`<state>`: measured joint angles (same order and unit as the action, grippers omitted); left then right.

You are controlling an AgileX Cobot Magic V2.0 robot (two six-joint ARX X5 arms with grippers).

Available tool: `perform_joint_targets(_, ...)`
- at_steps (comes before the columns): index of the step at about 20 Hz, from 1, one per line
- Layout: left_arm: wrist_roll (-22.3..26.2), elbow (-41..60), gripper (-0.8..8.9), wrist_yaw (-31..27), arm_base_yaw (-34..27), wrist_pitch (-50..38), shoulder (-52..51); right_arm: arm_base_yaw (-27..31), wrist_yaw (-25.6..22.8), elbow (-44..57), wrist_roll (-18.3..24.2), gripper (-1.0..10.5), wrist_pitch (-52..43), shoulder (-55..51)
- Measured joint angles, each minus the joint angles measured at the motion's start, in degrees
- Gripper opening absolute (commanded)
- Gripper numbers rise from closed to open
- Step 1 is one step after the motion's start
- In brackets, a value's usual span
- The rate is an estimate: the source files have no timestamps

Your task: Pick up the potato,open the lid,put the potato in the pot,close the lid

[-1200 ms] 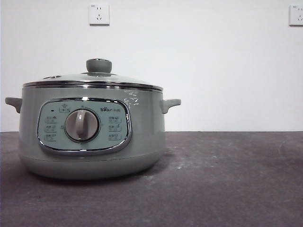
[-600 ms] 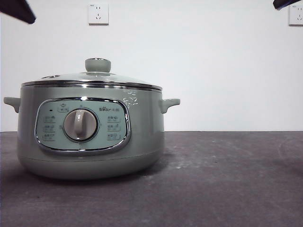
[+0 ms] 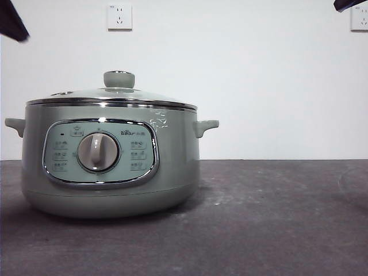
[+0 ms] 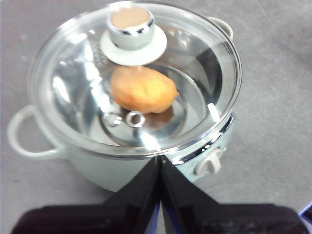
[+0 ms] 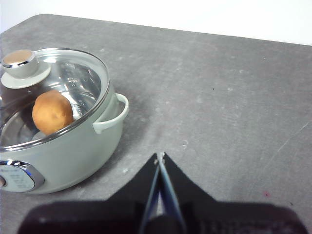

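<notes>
The pale green pot (image 3: pixel 109 167) stands on the left of the table with its lid (image 3: pixel 112 95) closed on it. The lid's pane is clear glass with a green knob (image 4: pixel 130 22). Through the glass I see the orange-brown potato (image 4: pixel 144 90) lying inside the pot (image 5: pixel 63 151), and the potato (image 5: pixel 52 112) also shows in the right wrist view. My left gripper (image 4: pixel 160 158) hangs above the pot's dial side, shut and empty. My right gripper (image 5: pixel 160 156) is shut and empty over bare table to the right of the pot.
The dark grey table (image 3: pixel 276 218) stretches right of the pot. A white wall with two sockets (image 3: pixel 119 17) stands behind. A black arm tip shows at each top corner, one at the left (image 3: pixel 11 20) and one at the right (image 3: pixel 348 4).
Black arm tips have come into the front view's top corners, and the left one has since drawn back toward the edge. The pot and lid stay put.
</notes>
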<state>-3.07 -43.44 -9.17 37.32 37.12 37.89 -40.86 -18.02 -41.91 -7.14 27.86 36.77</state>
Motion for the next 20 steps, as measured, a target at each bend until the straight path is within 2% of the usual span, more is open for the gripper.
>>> perform_joint_targets(2,1.07,0.02,-0.03,0.59,-3.87,-1.70,-4.04,0.00,0.00,0.00,0.00,-0.2,0.00,0.00)
perform_joint_targets(5,1.11,3.72,-0.03,0.85,-13.90,-9.97,-10.51,0.00,0.00,0.00,0.00,-0.2,0.00,0.00)
perform_joint_targets(8,0.48,13.35,-0.03,5.46,-25.38,-19.23,-17.27,0.00,0.00,0.00,-0.02,-0.2,0.00,0.00)
perform_joint_targets(11,0.46,23.80,-0.03,7.50,-33.09,-23.63,-23.65,0.02,0.00,0.00,-0.02,-0.2,0.00,0.00)
perform_joint_targets(15,0.44,34.47,-0.03,7.52,-37.42,-24.79,-29.70,0.00,0.00,0.00,-0.02,-0.2,0.00,0.00)
perform_joint_targets(20,0.20,41.31,-0.03,7.74,-37.94,-24.85,-35.41,0.00,0.00,0.00,-0.02,-0.2,0.00,0.00)
